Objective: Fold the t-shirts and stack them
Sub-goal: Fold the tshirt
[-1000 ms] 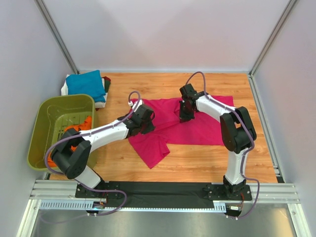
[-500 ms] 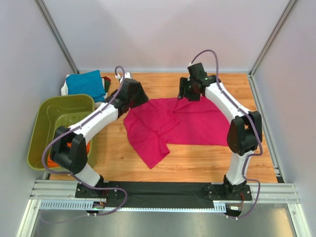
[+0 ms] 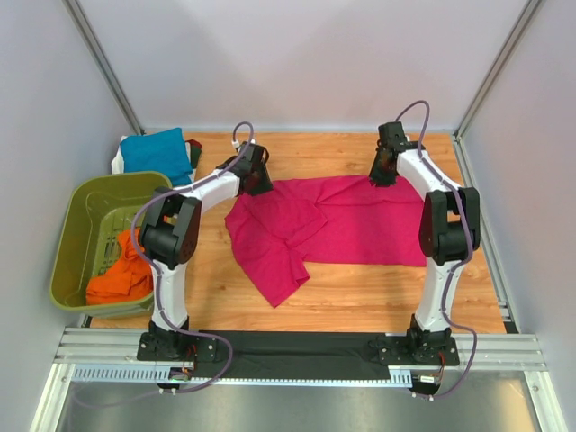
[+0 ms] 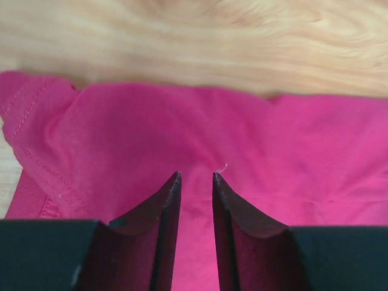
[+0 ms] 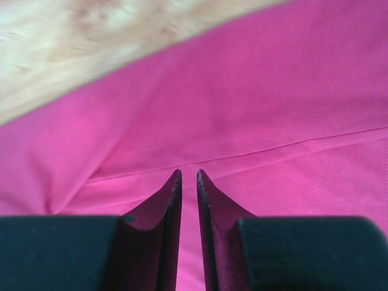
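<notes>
Both slightly parted, left pincer (image 4: 194,174) and right pincer (image 5: 188,171) hover over the magenta t-shirt (image 3: 360,225).

Mid-desk (image 3: 360,301): magenta t-shirt (image 3: 351,225) spread flat, bunched on its left side w/ a flap toward the near edge. L gripper (image 3: 257,177) at its far-left corner, R gripper (image 3: 382,173) at far-right corner. Olive basket (image 3: 74,225) at left edge, orange shirt (image 3: 120,277) inside. Teal shirt (image 3: 155,151) in far-left corner.
</notes>
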Tool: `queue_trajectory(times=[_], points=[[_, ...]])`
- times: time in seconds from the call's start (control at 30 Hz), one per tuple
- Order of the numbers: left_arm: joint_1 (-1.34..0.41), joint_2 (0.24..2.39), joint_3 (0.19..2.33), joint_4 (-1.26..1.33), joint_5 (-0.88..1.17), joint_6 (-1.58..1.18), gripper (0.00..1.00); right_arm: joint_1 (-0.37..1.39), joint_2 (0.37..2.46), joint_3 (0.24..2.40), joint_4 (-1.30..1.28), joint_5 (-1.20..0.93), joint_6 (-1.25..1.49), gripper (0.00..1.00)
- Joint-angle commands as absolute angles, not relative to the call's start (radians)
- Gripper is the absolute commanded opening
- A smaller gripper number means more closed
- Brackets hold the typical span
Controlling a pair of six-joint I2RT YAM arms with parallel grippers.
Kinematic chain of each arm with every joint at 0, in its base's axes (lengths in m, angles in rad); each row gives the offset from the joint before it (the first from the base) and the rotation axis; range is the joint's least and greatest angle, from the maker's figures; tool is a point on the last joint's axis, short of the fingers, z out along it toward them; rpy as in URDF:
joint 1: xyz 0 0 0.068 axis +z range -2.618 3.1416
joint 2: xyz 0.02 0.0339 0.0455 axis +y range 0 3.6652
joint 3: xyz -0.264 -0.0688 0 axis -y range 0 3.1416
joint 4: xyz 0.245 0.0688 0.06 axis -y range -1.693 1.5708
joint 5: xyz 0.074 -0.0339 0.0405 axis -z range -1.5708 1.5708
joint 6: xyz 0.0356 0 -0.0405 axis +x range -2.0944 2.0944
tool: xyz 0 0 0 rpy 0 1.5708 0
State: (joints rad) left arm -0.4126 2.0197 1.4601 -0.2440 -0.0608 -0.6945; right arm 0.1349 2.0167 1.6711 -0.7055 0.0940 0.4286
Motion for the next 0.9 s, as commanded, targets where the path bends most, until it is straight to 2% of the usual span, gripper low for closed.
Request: queue_trajectory(times=[0.0,0.17,0.87], points=[[-0.403,2.037,1.5,-0.27,-0.086,-0.715,0.33,0.114,2.06,1.658,-0.664,0.12,0.42,0.17],[-0.37,2.068,1.486,-0.282,-0.132,-0.742,0.3,0.089,2.098,1.644,-0.653,0.126,0.413,0.13],[-0.255,2.172,1.554,-0.351,-0.213,-0.788,0.29,-0.029,2.134,1.552,-0.652,0.133,0.393,0.03]])
